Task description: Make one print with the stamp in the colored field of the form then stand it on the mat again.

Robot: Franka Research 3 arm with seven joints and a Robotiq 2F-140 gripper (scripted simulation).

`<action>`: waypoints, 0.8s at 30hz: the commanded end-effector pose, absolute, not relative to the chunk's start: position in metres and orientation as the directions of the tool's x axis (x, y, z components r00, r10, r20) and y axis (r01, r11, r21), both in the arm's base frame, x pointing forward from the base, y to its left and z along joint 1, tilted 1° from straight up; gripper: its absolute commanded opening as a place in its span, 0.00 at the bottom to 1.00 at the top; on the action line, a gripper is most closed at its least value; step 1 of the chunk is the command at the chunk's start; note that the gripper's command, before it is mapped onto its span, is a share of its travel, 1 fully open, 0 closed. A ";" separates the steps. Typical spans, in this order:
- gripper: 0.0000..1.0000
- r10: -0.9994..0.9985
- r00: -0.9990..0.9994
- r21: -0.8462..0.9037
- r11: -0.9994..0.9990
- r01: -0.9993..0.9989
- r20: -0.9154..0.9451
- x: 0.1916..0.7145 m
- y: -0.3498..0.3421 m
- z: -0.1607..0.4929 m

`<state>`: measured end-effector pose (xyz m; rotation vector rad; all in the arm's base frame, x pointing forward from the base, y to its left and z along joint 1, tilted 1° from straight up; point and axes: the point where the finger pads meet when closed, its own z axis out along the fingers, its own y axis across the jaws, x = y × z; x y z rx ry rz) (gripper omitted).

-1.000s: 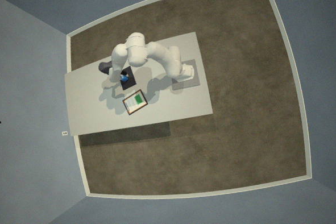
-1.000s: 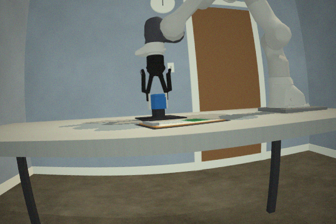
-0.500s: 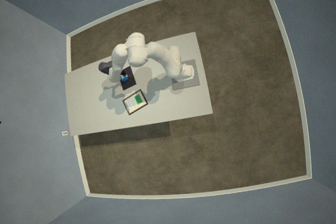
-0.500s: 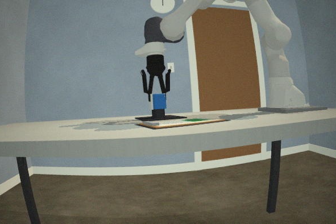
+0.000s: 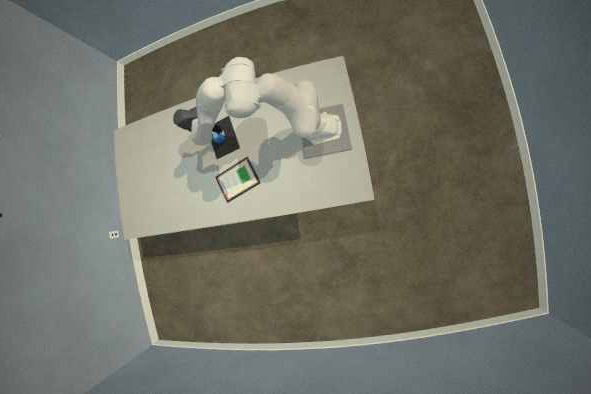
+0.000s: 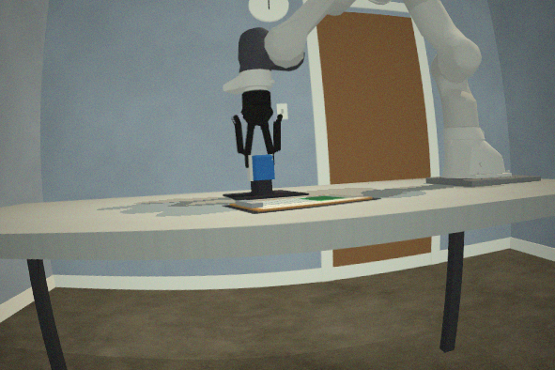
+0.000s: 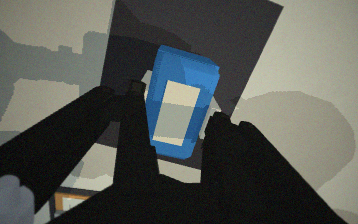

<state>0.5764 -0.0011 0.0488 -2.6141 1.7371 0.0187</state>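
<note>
The blue stamp (image 5: 219, 138) (image 6: 263, 167) (image 7: 182, 107) stands upright on its dark base on the black mat (image 5: 229, 148) (image 6: 291, 192) (image 7: 200, 30). My gripper (image 5: 217, 133) (image 6: 261, 161) (image 7: 174, 90) comes straight down over it, and its fingers are shut on the stamp's two long sides. The form (image 5: 232, 186) (image 6: 286, 203) lies flat just in front of the mat, in a dark and orange frame. Its green field (image 5: 244, 174) (image 6: 324, 198) is at the end nearer the robot base and shows no mark. A corner of the form shows in the wrist view (image 7: 70, 201).
The robot's base stands on a grey plate (image 5: 341, 142) (image 6: 484, 179) at the table's right end. The arm arches over the table behind the mat. The table (image 5: 155, 200) (image 6: 263, 225) holds nothing else.
</note>
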 end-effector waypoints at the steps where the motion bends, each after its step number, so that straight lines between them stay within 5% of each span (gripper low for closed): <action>1: 0.18 -0.919 0.394 0.004 -0.394 -0.919 -0.011 0.576 -0.001 0.048; 24: 0.18 -0.919 0.394 0.004 -0.394 -0.919 -0.011 0.576 -0.002 0.082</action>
